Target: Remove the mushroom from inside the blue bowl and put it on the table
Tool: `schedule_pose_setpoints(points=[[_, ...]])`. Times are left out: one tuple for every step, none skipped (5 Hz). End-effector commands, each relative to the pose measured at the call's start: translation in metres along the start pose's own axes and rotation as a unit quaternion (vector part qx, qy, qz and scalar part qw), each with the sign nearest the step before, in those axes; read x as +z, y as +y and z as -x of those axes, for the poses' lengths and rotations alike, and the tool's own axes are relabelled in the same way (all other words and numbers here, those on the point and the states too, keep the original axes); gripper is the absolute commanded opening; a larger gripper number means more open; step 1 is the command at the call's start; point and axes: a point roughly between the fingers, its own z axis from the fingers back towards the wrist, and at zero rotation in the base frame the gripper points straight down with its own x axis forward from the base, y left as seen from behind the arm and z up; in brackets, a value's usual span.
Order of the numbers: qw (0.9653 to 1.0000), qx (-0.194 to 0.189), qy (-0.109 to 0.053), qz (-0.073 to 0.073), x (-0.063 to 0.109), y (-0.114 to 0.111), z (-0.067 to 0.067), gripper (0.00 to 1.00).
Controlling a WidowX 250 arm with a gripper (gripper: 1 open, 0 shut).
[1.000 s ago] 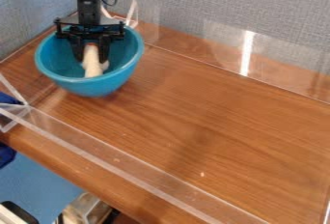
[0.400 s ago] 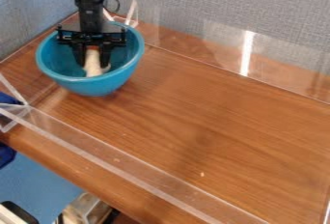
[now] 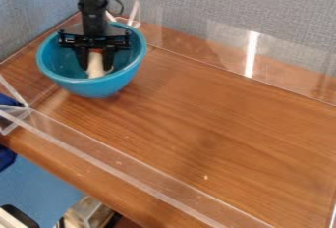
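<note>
Supporting table [image 3: 217, 124]: reddish-brown wood grain, running out beneath the claw and well away to one side of it. The mushroom has yet to be set down on it, so the placing half of the job is all to do.

Blue bowl [image 3: 101, 86]: round, glossy and deep, directly under the claw and around its lower end. The mushroom is inside; I can make out nothing else in there, though the claw hides part of the hollow.

Claw [image 3: 92, 52]: black, reaching down into the bowl, jaws closed. They meet right at the mushroom, but I can't tell from where I stand whether they have a firm hold on it. The reach looks done to me; the lift out is still needed, then a move sideways past the rim and a release.

Mushroom [image 3: 94, 66]: pale, just below the claw's tips and seemingly touching them, its upper end hidden by them. It sits within the bowl's wall, so the removal isn't done; I'd judge the task somewhere around the pick-up.
</note>
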Motion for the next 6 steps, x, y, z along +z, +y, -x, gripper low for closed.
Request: schedule_pose_setpoints(points=[[0.9998,0.009,0.016,-0.002,-0.012,-0.008,0.008,0.00],[0.9994,0.030,0.018,-0.003,-0.016,-0.008,0.006,0.00],[0.9986,0.050,0.018,0.000,-0.013,-0.013,0.010,0.00],[0.9984,0.054,0.017,0.003,-0.007,-0.011,0.009,0.00],[0.9981,0.058,0.017,0.007,-0.001,-0.010,0.007,0.00],[0.9979,0.062,0.016,0.010,0.005,-0.008,0.005,0.00]])
